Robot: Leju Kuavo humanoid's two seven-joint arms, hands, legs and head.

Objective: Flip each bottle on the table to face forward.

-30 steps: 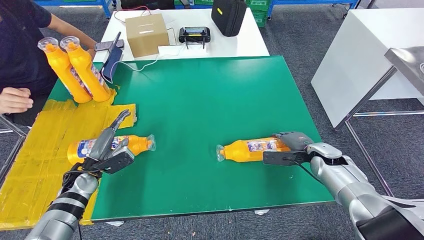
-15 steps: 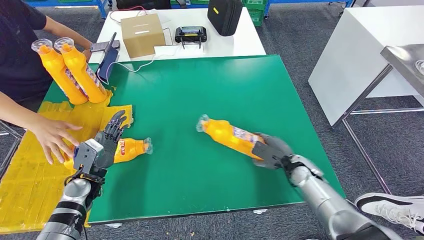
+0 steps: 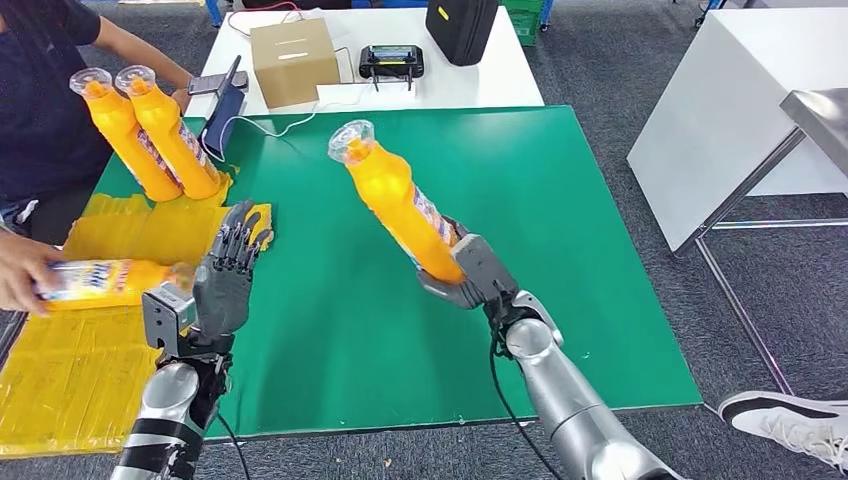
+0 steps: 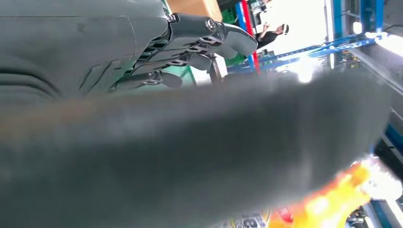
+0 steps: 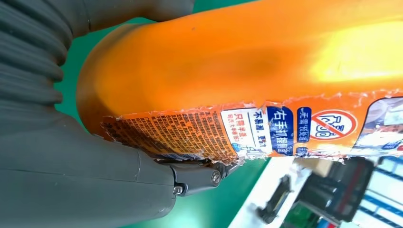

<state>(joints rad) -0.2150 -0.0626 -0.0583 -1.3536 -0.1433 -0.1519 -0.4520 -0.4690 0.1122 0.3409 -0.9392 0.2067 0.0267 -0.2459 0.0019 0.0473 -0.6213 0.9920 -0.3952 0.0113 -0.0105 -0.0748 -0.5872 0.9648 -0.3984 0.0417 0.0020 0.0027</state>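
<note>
— Head view first: where is the bottle?
— The orange bottle (image 3: 400, 205) is lifted clear of the green table (image 3: 560, 190), tilted, cap end up and away. The right hand (image 3: 470, 272) grips its base.
— And the left hand?
— The left hand (image 3: 226, 272) is raised with fingers spread, holding nothing. Beside it a person's hand (image 3: 20, 275) holds a second bottle (image 3: 105, 282) over the yellow mat (image 3: 70, 370). Two upright bottles (image 3: 150, 135) stand at the far left corner.
</note>
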